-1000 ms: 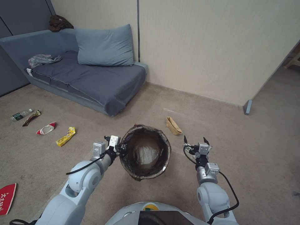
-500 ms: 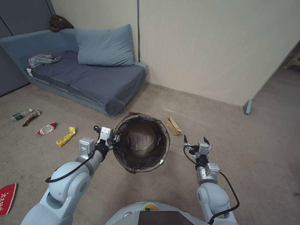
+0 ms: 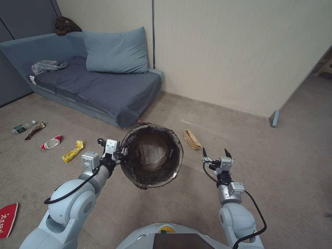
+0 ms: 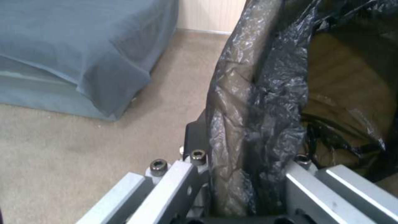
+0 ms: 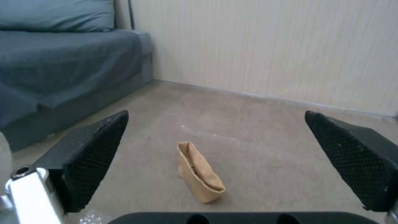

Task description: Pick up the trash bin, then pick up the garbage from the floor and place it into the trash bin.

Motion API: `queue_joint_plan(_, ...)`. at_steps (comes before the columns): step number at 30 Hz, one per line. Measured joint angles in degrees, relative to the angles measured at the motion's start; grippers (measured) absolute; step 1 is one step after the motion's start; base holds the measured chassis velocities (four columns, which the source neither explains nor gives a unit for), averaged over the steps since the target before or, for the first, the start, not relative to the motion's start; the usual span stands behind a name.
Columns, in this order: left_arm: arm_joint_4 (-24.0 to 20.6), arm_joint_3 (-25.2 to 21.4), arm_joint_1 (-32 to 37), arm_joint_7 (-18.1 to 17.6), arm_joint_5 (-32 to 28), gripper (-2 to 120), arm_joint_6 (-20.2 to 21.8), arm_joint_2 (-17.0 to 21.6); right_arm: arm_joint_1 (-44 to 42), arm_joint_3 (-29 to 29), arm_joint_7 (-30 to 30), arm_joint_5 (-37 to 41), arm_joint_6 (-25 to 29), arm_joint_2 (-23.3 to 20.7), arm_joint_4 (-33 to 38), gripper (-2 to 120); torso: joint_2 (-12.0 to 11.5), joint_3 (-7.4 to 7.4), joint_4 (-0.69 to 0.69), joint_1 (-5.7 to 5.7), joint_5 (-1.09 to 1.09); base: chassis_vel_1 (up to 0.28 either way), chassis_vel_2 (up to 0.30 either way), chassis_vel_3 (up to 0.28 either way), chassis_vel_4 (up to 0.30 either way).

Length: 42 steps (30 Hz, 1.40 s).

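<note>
Since a second ago your left gripper [image 3: 121, 154] has carried the trash bin [image 3: 151, 155] up and toward the sofa; the right arm has barely shifted.

Left gripper: clamped on the bin's near-left rim, one finger inside, one outside, pinching the dark liner [image 4: 265, 118] against the wall. Bin hangs clear of the carpet, mouth tilted toward the head camera, crumpled pale liner showing at the bottom.

Right gripper [image 3: 217, 153]: fingers spread wide, holding nothing, hovering above the floor to the bin's right, well apart from it. The tan paper bag [image 5: 200, 172] lies on the carpet straight ahead of it, between the two pads [image 5: 97, 161] in the right wrist view.

Room to move: open carpet [image 3: 242, 138] ahead and to the right up to the wall [image 3: 242, 52] and its baseboard. Bin's far rim sits near the sofa's [image 3: 103, 86] draped front corner; that edge is your tightest spot.

Litter on the left floor, well clear of both arms: yellow wrapper [image 3: 73, 151], red-and-white snack bag [image 3: 51, 142], brown wrapper [image 3: 34, 130], clear bottle [image 3: 22, 127]. A red packet [image 3: 7, 219] lies beside your left shoulder at the frame edge.
</note>
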Motion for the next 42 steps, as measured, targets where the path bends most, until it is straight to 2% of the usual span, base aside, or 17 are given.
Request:
queue_joint_plan(7,-0.27,-0.66,0.07,0.03,-0.58,0,0.22,0.06,0.03,-0.03,0.02,0.02,0.07,-0.02,-0.12,100,0.0,0.0,-0.01,0.0,0.0,-0.142,0.139,0.138,-0.109)
queue_joint_plan(12,-0.26,-0.89,0.01,0.08,-0.66,0,0.24,0.08,0.29,-0.17,0.03,0.03,0.08,-0.03,-0.31,100,0.0,0.0,0.02,0.0,0.02,-0.224,0.232,0.229,-0.245)
queue_joint_plan(14,-0.08,-0.87,0.02,0.12,-0.66,0,0.24,0.05,0.31,-0.17,0.04,0.02,0.09,0.0,-0.41,100,0.0,0.01,-0.02,0.0,-0.03,-0.265,0.255,0.253,-0.256)
queue_joint_plan(17,0.05,-0.79,0.01,0.15,-0.65,0,0.23,0.01,0.31,-0.19,0.04,0.02,0.15,0.03,-0.52,100,0.0,0.0,-0.02,0.0,0.04,-0.245,0.27,0.26,-0.279)
queue_joint_plan(18,0.13,-0.72,-0.01,0.15,-0.62,0,0.2,-0.01,0.31,-0.17,0.03,0.02,0.35,0.04,-0.57,100,0.0,0.01,-0.01,0.0,-0.02,-0.276,0.294,0.27,-0.255)
queue_joint_plan(23,0.56,-0.67,-0.1,0.19,-0.5,0,0.08,-0.03,0.31,-0.08,-0.09,0.01,0.36,-0.03,-0.59,100,-0.01,0.02,0.01,0.01,-0.01,-0.24,0.234,0.24,-0.22)
queue_joint_plan(30,0.78,-1.4,-0.14,0.32,-0.69,0,0.03,-0.11,0.54,-0.08,0.9,-2.42,1.43,-1.44,-0.3,100,-0.01,0.02,-0.01,0.02,0.0,-0.038,0.047,0.03,-0.03)
queue_joint_plan(34,0.72,-1.98,-0.09,0.29,-0.86,0,0.03,-0.16,1.41,-0.38,3.32,-1.28,-4.19,-2.88,1.34,100,0.0,0.0,-0.01,0.0,0.0,0.037,-0.061,-0.052,0.05)
queue_joint_plan(37,0.66,-2.31,-0.08,0.27,-0.92,0,0.1,-0.15,3.67,-0.92,4.3,0.42,-15.89,-5.34,3.36,100,0.0,0.0,-0.01,0.0,0.0,0.0,0.0,0.0,0.0)
queue_joint_plan(38,0.66,-2.31,-0.08,0.27,-0.92,0,0.1,-0.15,3.67,-0.92,4.3,0.42,-15.89,-5.34,3.36,100,0.0,0.0,-0.01,0.0,0.0,0.0,0.0,0.0,0.0)
queue_joint_plan(41,0.64,-2.42,-0.24,0.22,-0.92,0,0.24,-0.13,9.1,-1.89,6.3,11.14,-33.55,-10.13,3.96,100,0.0,0.0,0.03,0.0,0.0,0.0,0.0,0.0,0.0)
queue_joint_plan(42,0.64,-2.42,-0.24,0.22,-0.92,0,0.24,-0.13,9.1,-1.89,6.3,11.14,-33.55,-10.13,3.96,100,0.0,0.0,0.03,0.0,0.0,0.0,0.0,0.0,0.0)
